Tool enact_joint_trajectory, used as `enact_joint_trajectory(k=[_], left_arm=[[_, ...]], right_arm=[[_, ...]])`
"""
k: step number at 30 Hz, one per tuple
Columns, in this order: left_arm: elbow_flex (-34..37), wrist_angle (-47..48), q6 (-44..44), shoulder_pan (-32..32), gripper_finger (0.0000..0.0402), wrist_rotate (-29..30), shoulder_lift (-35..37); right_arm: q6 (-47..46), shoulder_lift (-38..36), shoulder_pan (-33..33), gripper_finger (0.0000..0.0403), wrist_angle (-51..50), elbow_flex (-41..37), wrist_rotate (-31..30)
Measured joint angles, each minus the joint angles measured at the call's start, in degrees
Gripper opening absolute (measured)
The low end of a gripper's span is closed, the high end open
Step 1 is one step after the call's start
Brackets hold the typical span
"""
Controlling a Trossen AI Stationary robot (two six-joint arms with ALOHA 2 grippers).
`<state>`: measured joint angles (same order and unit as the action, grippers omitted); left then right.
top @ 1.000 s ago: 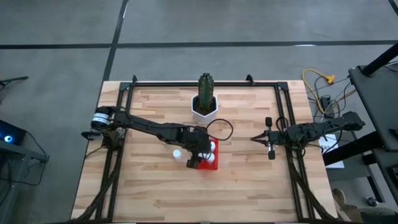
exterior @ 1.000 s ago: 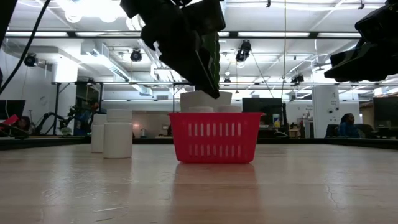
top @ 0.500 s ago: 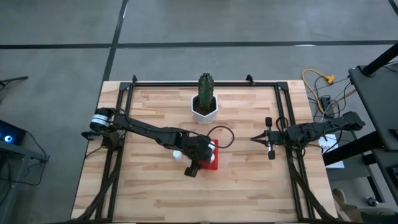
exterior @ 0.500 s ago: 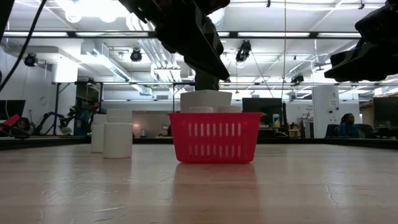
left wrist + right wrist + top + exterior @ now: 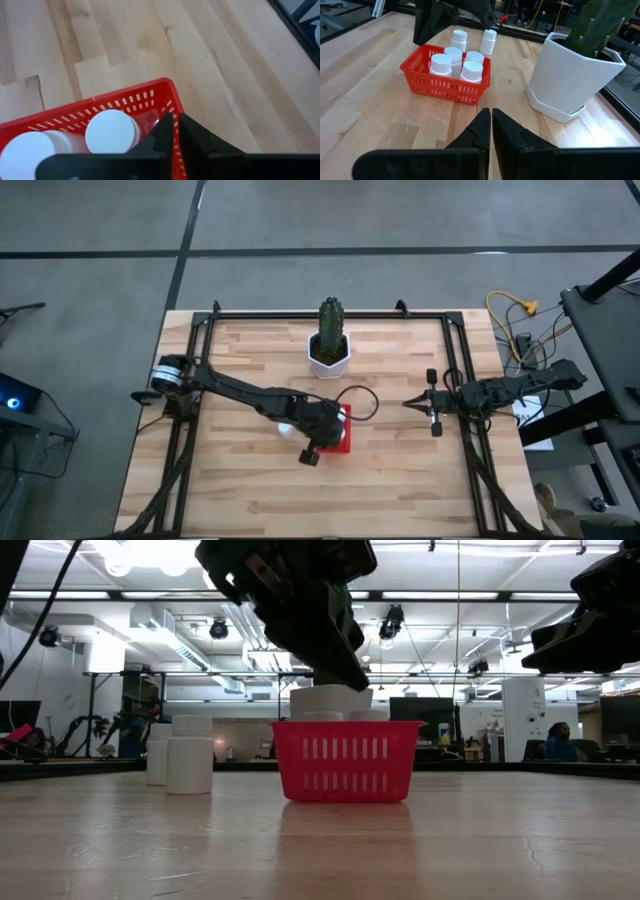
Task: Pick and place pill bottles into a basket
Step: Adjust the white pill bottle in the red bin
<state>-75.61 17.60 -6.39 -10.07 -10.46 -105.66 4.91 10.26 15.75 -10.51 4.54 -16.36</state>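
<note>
Bare tabletop [image 5: 400, 470] surrounds basket [image 5: 341, 435]; left end effector [image 5: 175, 131] closed above its rim.

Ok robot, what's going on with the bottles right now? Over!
Left gripper shut, empty, over the red basket. Right gripper shut, waiting aside. Four bottles in, two bottles still out. Nothing in the way.

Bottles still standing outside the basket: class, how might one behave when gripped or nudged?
The two bottles outside the basket stand upright, so a sideways nudge may tip one. Being round, a toppled one would probably roll on the table. The smooth white sides look rigid and possibly slippery, so grip squarely.
</note>
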Motion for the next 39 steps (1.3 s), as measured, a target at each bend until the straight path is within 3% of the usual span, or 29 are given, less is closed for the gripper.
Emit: enact_joint_trajectory(k=[39], left_arm=[[0.36,-2.97,1.17,0.2,0.0,4.65,-4.36]], right_arm=[[0.0,0.0,0.0,0.0008,0.03,-0.04,-0.05]])
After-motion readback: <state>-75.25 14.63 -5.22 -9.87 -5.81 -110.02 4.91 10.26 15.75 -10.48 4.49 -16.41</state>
